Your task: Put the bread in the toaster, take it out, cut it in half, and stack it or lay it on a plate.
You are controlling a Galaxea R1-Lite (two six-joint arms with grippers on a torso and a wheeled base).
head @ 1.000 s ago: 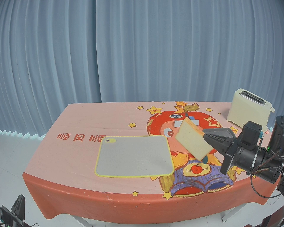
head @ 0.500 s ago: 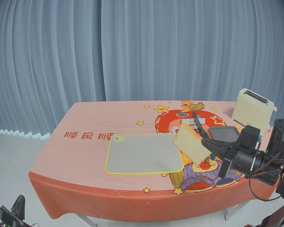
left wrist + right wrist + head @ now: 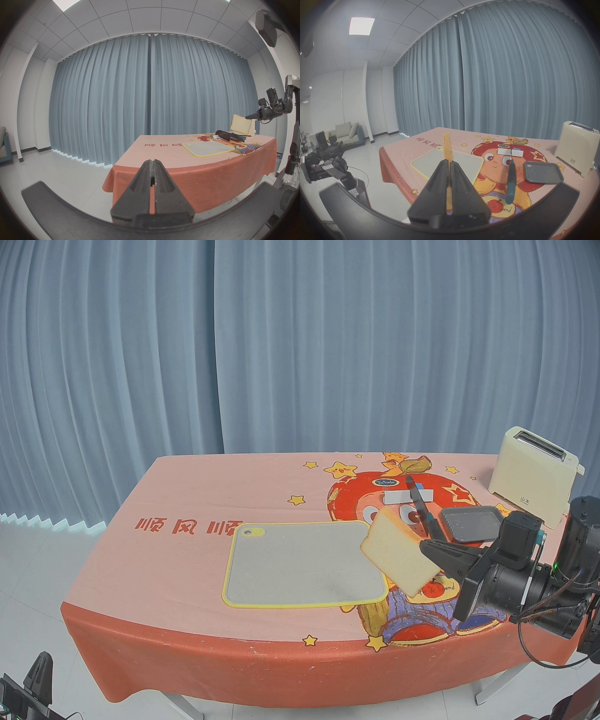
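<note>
Holding the bread slice (image 3: 395, 551) by its right-hand edge, the right gripper (image 3: 431, 546) has its fingers closed flat on the crust. In the right wrist view the slice (image 3: 447, 147) stands edge-on between the pinched fingertips of that gripper (image 3: 449, 165).

Landmark: grey cutting board (image 3: 300, 565) with a yellow rim, lying flat on the printed pink tablecloth (image 3: 187, 502).
- Bread slice: in the air, tilted, at the board's right edge – its lower left corner overlaps that edge in the head view.
- Knife (image 3: 420, 502): on the cloth just right of the board, partly hidden behind the slice; dark handle, teal end (image 3: 511, 181).
- Dark grey tray (image 3: 470, 523): right of the board, beyond the knife, nothing on it.
- Toaster (image 3: 536, 474): cream, upright, well apart from the board at the far right, past the tray.

Left gripper (image 3: 153, 175): fingers pressed together, nothing between them – low and well off the board, out from the table's left end.
</note>
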